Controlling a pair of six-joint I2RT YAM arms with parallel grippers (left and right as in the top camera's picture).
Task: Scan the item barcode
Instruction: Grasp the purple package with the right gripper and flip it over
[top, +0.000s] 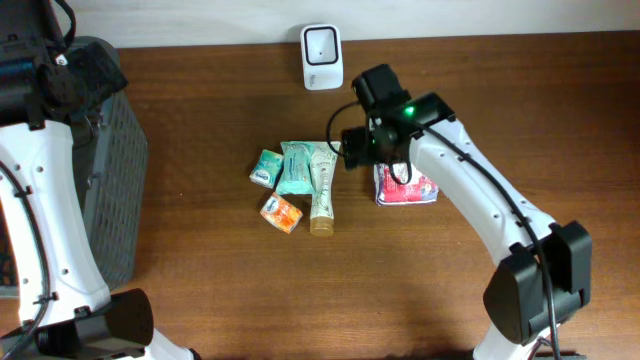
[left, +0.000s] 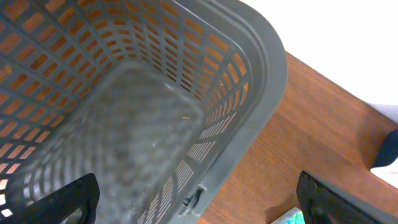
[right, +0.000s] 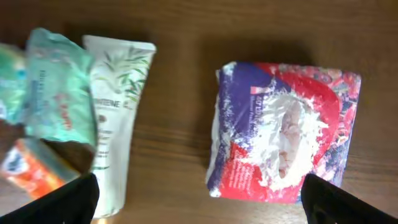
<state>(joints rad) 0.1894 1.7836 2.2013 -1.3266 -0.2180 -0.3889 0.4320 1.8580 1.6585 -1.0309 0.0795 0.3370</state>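
The left arm (top: 40, 220) reaches forward along its own side and the right arm (top: 480, 200) angles inward, the 2 grippers, left gripper (left: 199, 199) and right gripper (right: 205, 199), facing down with fingers spread wide.

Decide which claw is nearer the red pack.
Right. The right claw hangs over the red pack; the left claw is far away, above the grey basket.

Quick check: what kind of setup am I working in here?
Probably a mock shop checkout: a white box-shaped barcode scanner at the back edge of the brown wooden table, a grey plastic mesh basket at the left, and small packaged goods like a red-and-blue soft pack.
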